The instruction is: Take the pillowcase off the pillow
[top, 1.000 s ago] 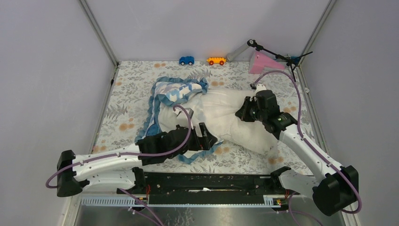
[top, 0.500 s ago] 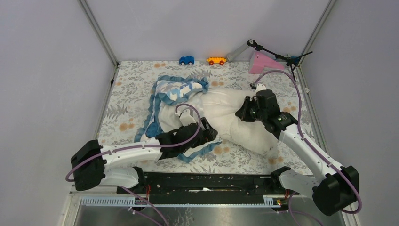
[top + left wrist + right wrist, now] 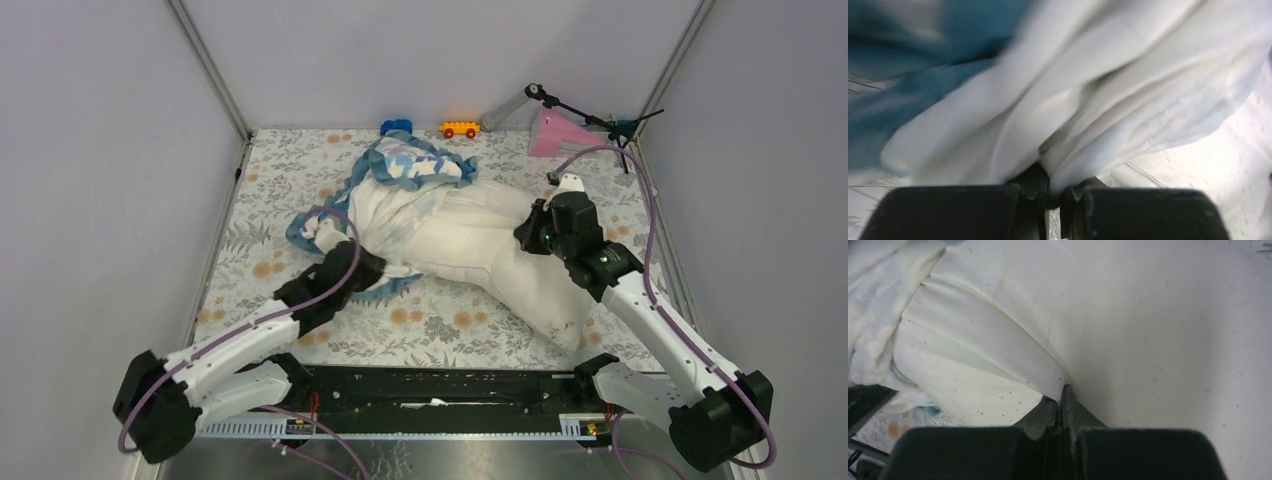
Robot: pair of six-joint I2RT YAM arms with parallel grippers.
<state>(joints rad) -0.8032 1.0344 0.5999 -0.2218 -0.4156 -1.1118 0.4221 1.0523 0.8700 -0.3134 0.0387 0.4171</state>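
the near right end of the pillow (image 3: 490,255) lies bare on the table cloth (image 3: 440,325), and so does most of its length. at the pillow's right side, about the middle, the right gripper (image 3: 1062,396) is closed tight, with a fold of the pillow's cream cloth pinched between its fingers. i judge that it is there to hold the pillow back. at the pillow's left side the left gripper (image 3: 1050,192) is also closed, and white folds of the pillowcase (image 3: 405,195) come out from between its fingers, with blue edging beside them. the pillowcase is bunched over the pillow's far left end only. so i think the task is more than half done. what is left is to draw the cover off this last end, until it lies apart from the pillow.
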